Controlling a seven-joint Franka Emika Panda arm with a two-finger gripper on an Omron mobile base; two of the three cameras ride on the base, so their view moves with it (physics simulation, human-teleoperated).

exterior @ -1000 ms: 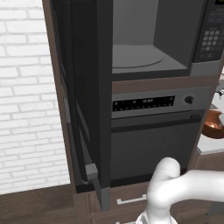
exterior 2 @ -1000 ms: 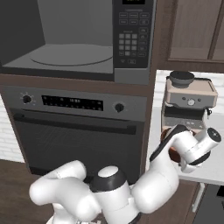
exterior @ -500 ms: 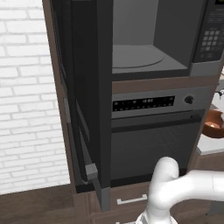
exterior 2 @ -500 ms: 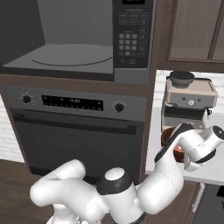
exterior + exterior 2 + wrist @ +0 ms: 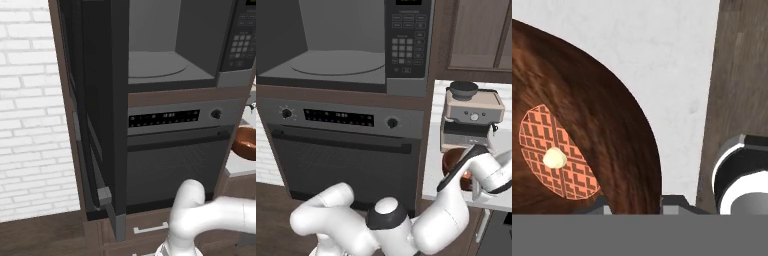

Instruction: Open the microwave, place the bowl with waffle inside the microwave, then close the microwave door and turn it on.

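Reddish-brown and glossy, the round wooden bowl [image 5: 587, 135] sits on a pale speckled counter [image 5: 677, 70] to the right of the large built-in grey microwave [image 5: 341, 45], with a round orange waffle [image 5: 557, 152] topped by a small cream dab lying inside it. The two-finger gripper [image 5: 634, 204] of the white arm hangs right at the bowl's near rim, one dark fingertip on each side of the wall in the hand view, though whether the fingers are pressing the rim or merely straddling it cannot be told. In the right base view the bowl [image 5: 452, 161] shows partly behind the arm's wrist, just in front of a beige and steel espresso machine [image 5: 472, 116] on the same counter. The microwave stands open: its grey cavity and round turntable [image 5: 338, 62] are exposed, and its keypad panel [image 5: 408, 40] faces forward on the right. The microwave door [image 5: 100, 115], a wide dark panel in a grey frame, swings out to the left of the cavity, seen edge-on beside a white brick wall [image 5: 30, 110]. Directly below the microwave sits a grey oven [image 5: 341, 145] with knobs, a display strip and a horizontal handle.
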